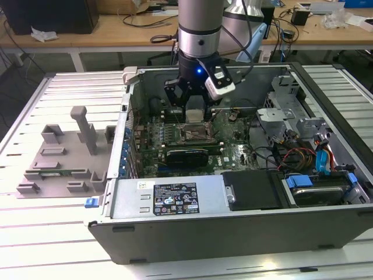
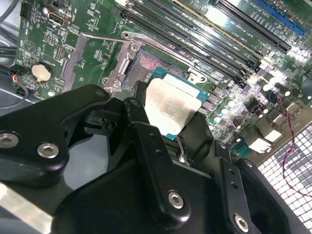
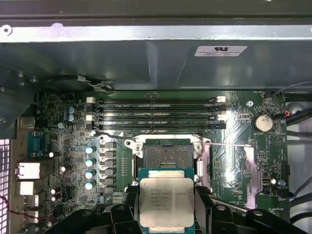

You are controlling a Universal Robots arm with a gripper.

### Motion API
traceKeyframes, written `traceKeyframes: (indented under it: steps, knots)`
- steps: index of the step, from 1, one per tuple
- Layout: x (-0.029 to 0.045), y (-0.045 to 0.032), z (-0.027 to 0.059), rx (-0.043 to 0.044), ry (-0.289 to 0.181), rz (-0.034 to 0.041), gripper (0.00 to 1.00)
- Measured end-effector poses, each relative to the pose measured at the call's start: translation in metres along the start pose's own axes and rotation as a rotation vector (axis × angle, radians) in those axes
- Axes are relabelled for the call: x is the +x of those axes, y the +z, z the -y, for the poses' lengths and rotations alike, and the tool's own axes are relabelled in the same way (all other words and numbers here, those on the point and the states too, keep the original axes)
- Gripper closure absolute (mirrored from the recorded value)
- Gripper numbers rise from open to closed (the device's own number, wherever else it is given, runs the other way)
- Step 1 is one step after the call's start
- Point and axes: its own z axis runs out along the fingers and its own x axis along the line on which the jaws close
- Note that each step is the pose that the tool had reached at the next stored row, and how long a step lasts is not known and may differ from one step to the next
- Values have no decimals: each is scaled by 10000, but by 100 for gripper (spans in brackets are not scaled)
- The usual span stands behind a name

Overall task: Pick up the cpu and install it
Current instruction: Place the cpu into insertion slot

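Cpu: flat, metal lid facing up. It is near-square with no clear long axis, and its edges run parallel to the socket frame.
Where: held above the motherboard inside the open computer case, over the socket — not seated.
Gripper: black fingers pinch the cpu by two opposite edges.
Materials: silver-grey lid, green rim, bare-metal socket frame.
Views: the exterior view adds a grey fixture tray on the exterior view's left. The second wrist view shows the lid smeared and matte.
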Motion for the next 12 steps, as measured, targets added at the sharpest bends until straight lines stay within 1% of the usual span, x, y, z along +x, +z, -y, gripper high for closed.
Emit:
traceKeyframes:
  steps: [2,10,11,12]
  knots:
    - [0,0,0,-4,509,32,46]
    - [0,0,0,-12,1362,88,46]
    - [0,0,0,-12,1518,97,46]
    - [0,0,0,-15,1868,120,46]
